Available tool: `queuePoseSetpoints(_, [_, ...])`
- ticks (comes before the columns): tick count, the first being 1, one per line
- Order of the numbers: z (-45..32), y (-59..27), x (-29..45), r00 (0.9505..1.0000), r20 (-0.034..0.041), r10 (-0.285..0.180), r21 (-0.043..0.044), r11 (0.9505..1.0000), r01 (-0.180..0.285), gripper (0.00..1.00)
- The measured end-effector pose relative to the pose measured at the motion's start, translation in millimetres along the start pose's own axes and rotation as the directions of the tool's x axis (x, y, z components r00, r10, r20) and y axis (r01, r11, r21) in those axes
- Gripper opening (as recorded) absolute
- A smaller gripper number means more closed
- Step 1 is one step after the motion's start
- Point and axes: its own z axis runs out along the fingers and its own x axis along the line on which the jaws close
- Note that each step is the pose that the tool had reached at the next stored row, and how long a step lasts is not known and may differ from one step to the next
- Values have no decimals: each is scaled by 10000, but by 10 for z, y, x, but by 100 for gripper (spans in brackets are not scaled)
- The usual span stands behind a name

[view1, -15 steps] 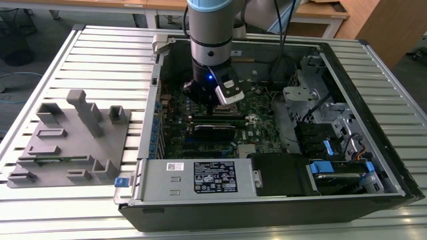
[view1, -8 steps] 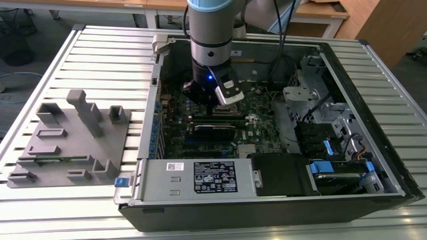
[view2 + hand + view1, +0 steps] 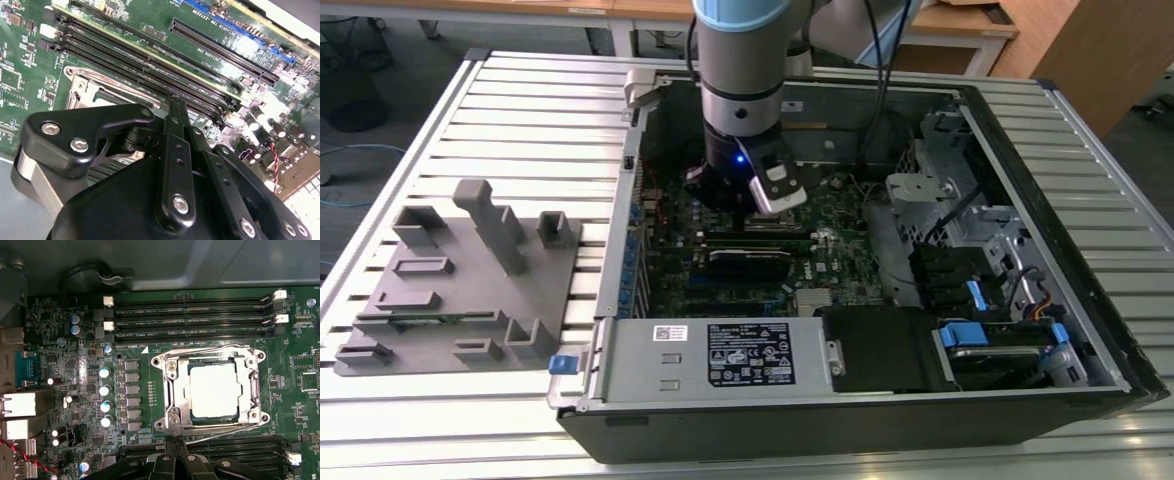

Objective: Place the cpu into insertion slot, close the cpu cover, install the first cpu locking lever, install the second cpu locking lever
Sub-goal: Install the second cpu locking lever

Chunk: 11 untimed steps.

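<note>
In the first wrist view the cpu, a pale square chip, lies flat in the socket. The cpu cover, a dull-metal frame, is down around it. One wire locking lever runs along the socket's side toward the memory slots. The other lever runs along the opposite side. My gripper is shut, its black fingertips together just beside that second lever's free end, with nothing seen between them. In the second wrist view the gripper points down at a corner of the cover. The arm stands over the motherboard.
Long black memory slots flank the socket on both sides. Capacitors and rear ports sit beyond it. The open computer case walls the board in; a power supply lies at its front. A grey fixture stands on the slatted table.
</note>
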Motion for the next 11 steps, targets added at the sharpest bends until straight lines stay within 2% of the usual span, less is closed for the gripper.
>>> queuePoseSetpoints(3, [13, -1, 4, 10000, -2, 1, -34, 10000, -1, 11])
queuePoseSetpoints(11, [26, -5, 64, 10000, -13, 11, -199, 9998, -11, 11])
